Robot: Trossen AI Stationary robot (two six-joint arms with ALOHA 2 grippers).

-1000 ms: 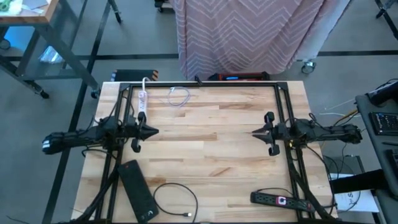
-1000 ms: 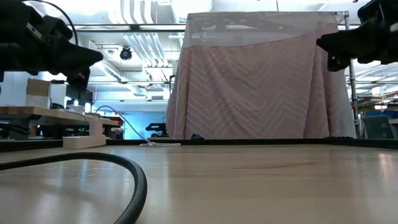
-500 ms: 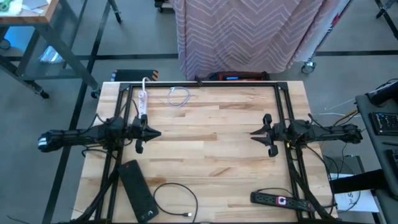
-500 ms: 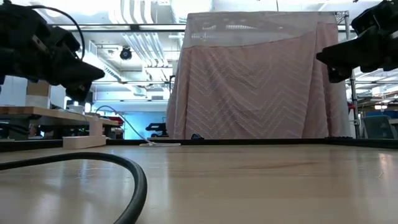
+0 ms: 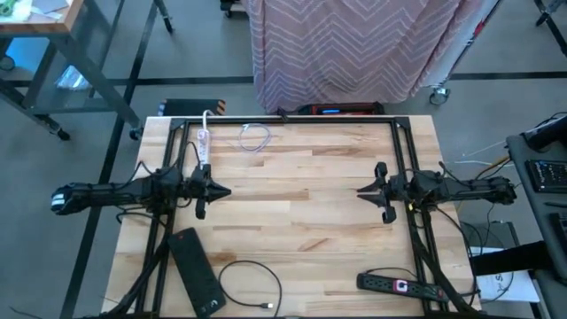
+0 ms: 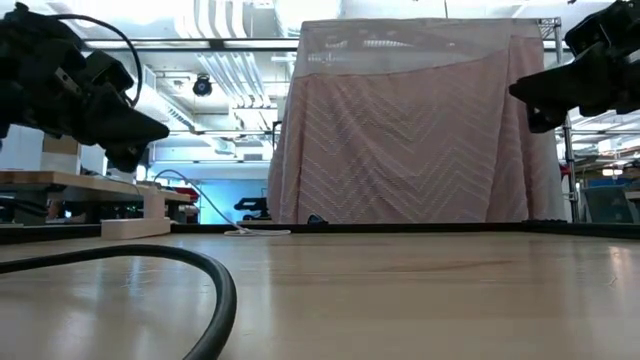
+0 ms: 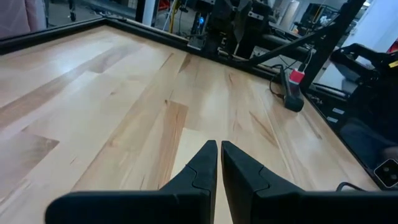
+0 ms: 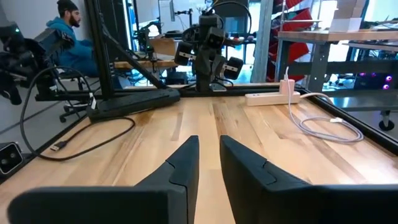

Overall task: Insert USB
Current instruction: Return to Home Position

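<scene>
A black cable [image 5: 252, 270] curls near the table's near edge, with its plug end [image 5: 267, 307] lying flat on the wood beside a black power strip [image 5: 197, 282]. The right wrist view also shows that plug [image 8: 60, 147]. At the far left lie a white power strip [image 5: 203, 142] and a loose white cable [image 5: 255, 136]. My left gripper [image 5: 228, 190] hovers above the table's left-middle with its fingers shut [image 7: 219, 147]. My right gripper [image 5: 358, 189] hovers at the right-middle, and a narrow gap shows between its fingers [image 8: 209, 142]. Both point toward the table's centre and are empty.
A second black power strip with a red switch [image 5: 394, 284] lies at the near right corner. A black frame [image 5: 283, 119] runs along the far edge. A pink draped stand [image 6: 410, 120] rises beyond the table. A seated person [image 8: 69, 34] is off to the side. Bare wood lies between the grippers.
My left gripper has come down a little. My right gripper dipped slightly early on, then held still. Nothing on the table has moved.
</scene>
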